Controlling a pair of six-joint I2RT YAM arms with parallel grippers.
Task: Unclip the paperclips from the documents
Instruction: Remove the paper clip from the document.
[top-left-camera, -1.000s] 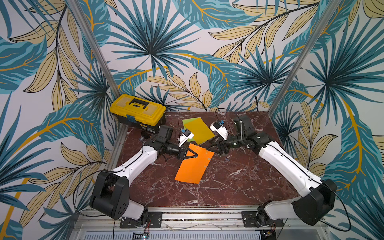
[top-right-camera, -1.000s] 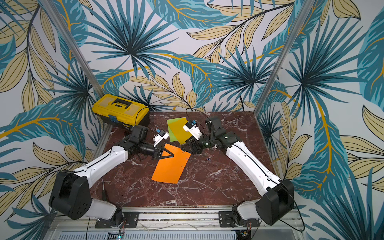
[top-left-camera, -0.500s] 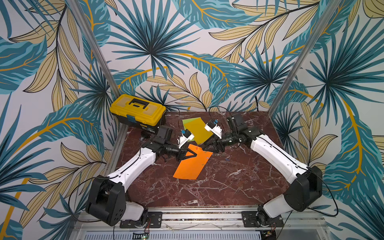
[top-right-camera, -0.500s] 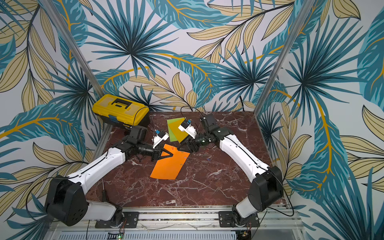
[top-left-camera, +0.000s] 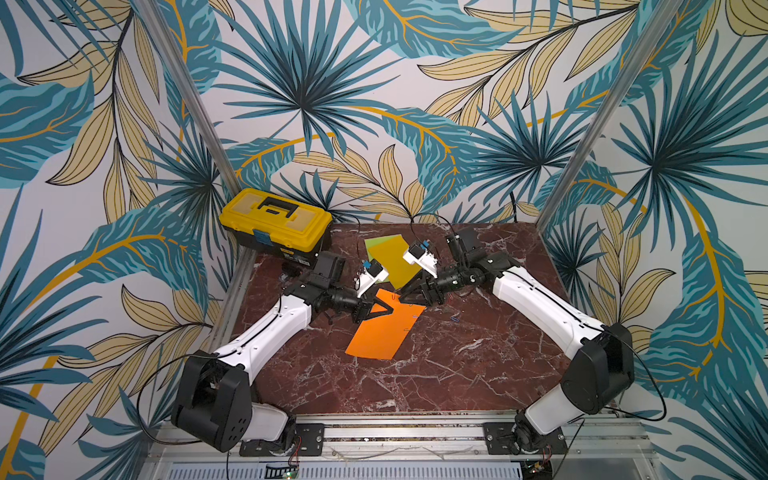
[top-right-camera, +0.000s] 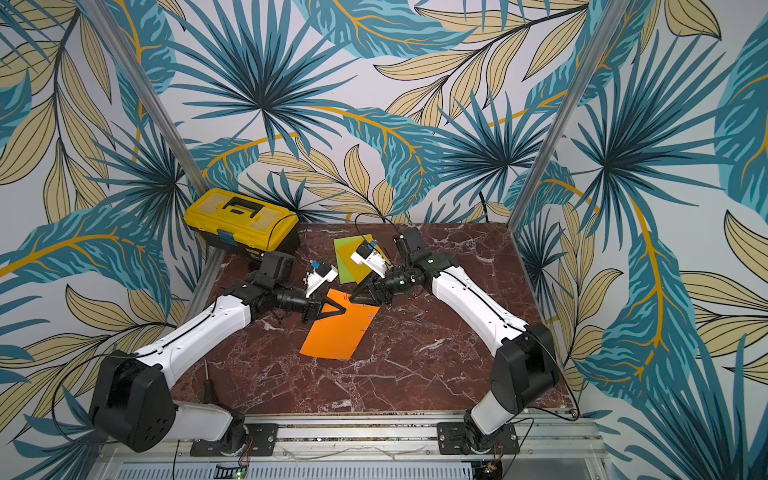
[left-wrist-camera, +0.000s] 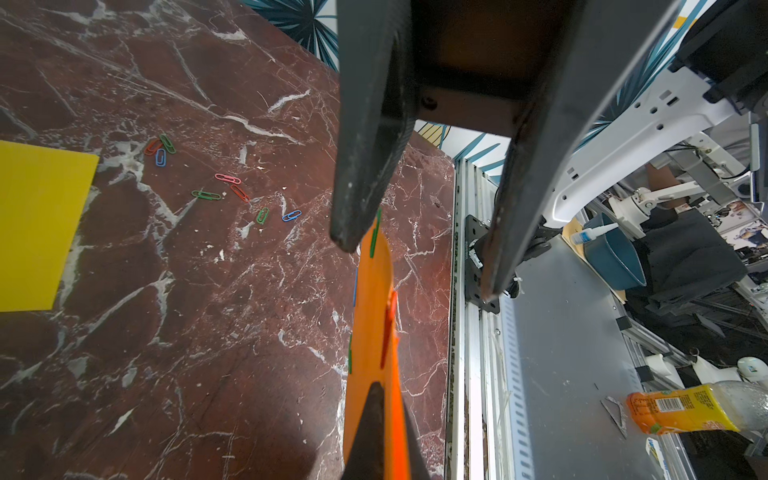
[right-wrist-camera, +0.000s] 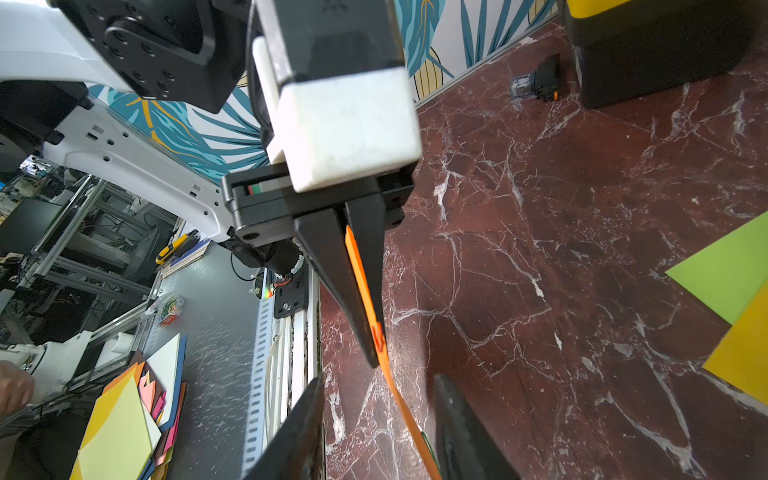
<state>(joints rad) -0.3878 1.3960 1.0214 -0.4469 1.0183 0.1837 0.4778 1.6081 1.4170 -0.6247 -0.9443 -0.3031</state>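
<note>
The thin orange paper sheet (top-left-camera: 382, 332) hangs centre frame in both top views above the red marble tabletop (top-left-camera: 457, 374), its upper corner pinched in the closed left gripper (right-wrist-camera: 374, 353). Green, blue and red wire paperclips (left-wrist-camera: 388, 328) sit along its bowed edge; the right gripper (left-wrist-camera: 417, 270) straddles that edge, jaws apart.

Table (top-left-camera: 457, 374): dark red marble, white veins.
Far left corner: yellow toolbox (top-left-camera: 276, 222).
Far edge, middle: lime green sheet (top-left-camera: 376, 242), golden yellow sheet (top-left-camera: 395, 262) overlapping it.
Centre: orange sheet (top-left-camera: 382, 332).
Beside it, toward the right edge: loose coloured paperclips (left-wrist-camera: 226, 178), scattered.
</note>
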